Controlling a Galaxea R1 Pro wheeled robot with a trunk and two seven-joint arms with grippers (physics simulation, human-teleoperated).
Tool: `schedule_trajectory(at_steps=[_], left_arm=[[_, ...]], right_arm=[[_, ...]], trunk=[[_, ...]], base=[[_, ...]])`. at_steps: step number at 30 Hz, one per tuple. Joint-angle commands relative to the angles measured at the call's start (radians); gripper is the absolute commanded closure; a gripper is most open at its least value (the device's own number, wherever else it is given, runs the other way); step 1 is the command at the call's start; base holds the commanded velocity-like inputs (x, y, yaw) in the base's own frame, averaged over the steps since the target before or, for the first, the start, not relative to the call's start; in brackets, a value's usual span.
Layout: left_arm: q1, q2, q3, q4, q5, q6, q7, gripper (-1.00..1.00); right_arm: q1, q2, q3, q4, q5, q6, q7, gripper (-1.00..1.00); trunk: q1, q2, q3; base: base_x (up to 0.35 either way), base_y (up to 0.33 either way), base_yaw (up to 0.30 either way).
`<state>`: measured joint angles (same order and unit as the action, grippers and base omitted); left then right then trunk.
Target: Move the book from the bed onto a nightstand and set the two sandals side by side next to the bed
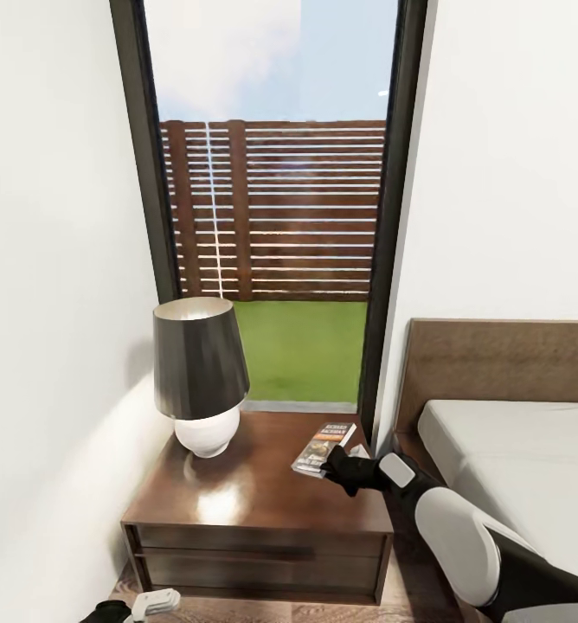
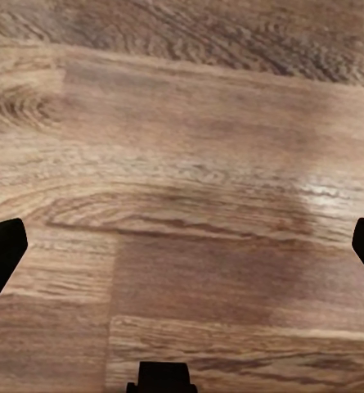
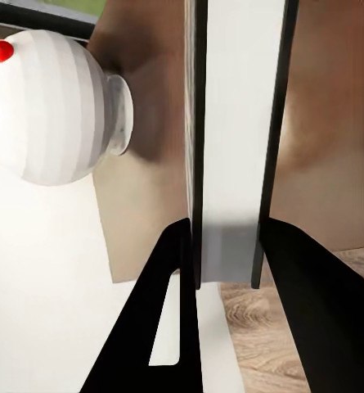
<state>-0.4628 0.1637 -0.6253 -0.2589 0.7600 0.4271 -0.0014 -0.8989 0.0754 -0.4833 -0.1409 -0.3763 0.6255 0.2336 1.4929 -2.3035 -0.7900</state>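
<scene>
Lamp (image 1: 200, 372) blocks nightstand (image 1: 254, 506) left rear; front half free; bed (image 1: 523, 459) crowds right side.

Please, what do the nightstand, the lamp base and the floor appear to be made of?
The nightstand looks like dark reddish-brown wood with a glossy varnish: its top carries a bright reflection. The lamp base seems to be white glazed ceramic, round and smooth, with faint grey bands in the right wrist view. The floor looks like matte brown wood planks, perhaps laminate: grain and plank seams show.

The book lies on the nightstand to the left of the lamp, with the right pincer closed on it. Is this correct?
Not quite. In the head view the book lies to the right of the lamp, not the left. It is on the nightstand, and the right pincer is closed on it.
</scene>
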Motion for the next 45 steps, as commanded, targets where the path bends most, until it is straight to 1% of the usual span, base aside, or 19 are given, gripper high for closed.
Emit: schedule_trajectory(at_steps=[1, 14, 24, 35, 45], left_arm=[[0.000, 0.001, -0.004, -0.002, 0.002, 0.004, 0.000, -1.00], [0.000, 0.002, -0.004, -0.003, 0.002, 0.012, 0.000, -1.00], [0.000, 0.002, -0.004, -0.003, 0.002, 0.014, 0.000, -1.00], [0.000, 0.000, -0.004, -0.003, 0.002, 0.015, 0.000, -1.00], [0.000, -0.002, -0.004, -0.003, 0.002, 0.015, 0.000, -1.00]], right_arm=[[-0.001, 0.001, -0.003, -0.002, 0.001, 0.005, -0.002, 1.00], [-0.003, 0.004, -0.001, -0.003, 0.002, 0.004, -0.006, 1.00], [-0.003, 0.011, 0.003, -0.003, 0.002, 0.004, -0.004, 1.00], [-0.003, 0.014, 0.002, -0.003, 0.001, 0.005, -0.003, 1.00], [-0.003, 0.014, 0.002, -0.003, 0.001, 0.004, -0.002, 1.00]], trunk=[[0.000, 0.000, -0.001], [0.000, 0.000, -0.001], [0.000, 0.000, -0.001], [0.000, 0.000, -0.011], [0.000, 0.000, -0.014]], base=[[0.000, 0.000, 0.000], [0.000, 0.000, 0.000], [0.000, 0.000, 0.000], [0.000, 0.000, 0.000], [0.000, 0.000, 0.000]])
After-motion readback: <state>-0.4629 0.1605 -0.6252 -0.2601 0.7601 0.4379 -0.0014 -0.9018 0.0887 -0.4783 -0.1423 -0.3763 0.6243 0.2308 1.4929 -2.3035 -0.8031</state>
